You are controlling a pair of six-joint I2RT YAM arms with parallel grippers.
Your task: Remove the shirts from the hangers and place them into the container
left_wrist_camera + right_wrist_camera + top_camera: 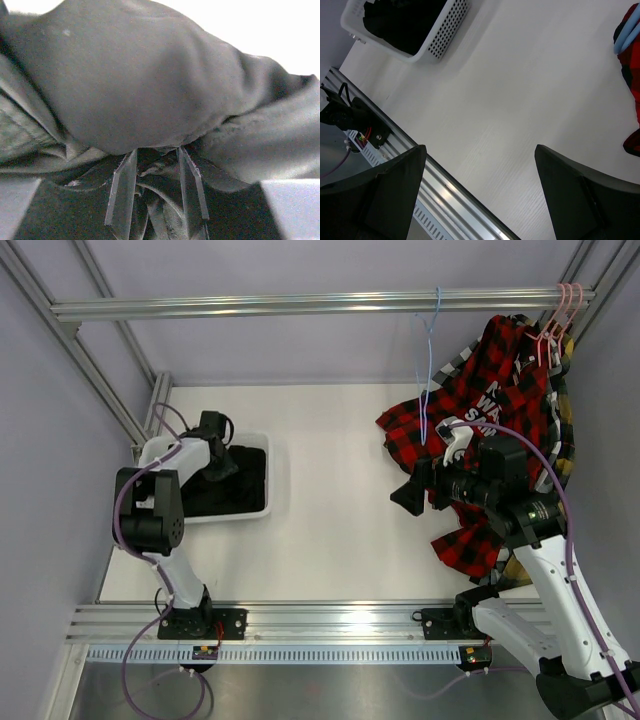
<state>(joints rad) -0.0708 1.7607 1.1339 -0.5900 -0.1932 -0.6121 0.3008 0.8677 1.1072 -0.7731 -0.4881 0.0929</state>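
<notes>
Left gripper (156, 150) sits low in the shallow white slotted plastic basket (267, 472) at my left; its two clear fingers (122, 190) stand partly apart, and the plain black shirt (150, 75) bulges loose over and beyond them, so I judge it let go rather than pinched; that garment lies inside the basket. My right gripper (410, 495) is spread wide with nothing between the jaws, out over the bare white table (330, 540). Just behind it, on my right, hangs the red-and-black plaid shirt with white lettering (480, 410); its long axis runs from the thin pale pink hangers (560, 315) on the aluminium rail (300, 306) down and toward me until it puddles on the table; the right arm is plainly the nearer one for it. A slim light blue hanger (428, 360) dangles beside it, seemingly bare.

From above I see rail, hangers and both arms; the right wrist camera looks the other way, across the table at the basket's slotted wall, catching only a red edge of the plaid; the left wrist view shows mostly black cloth.
</notes>
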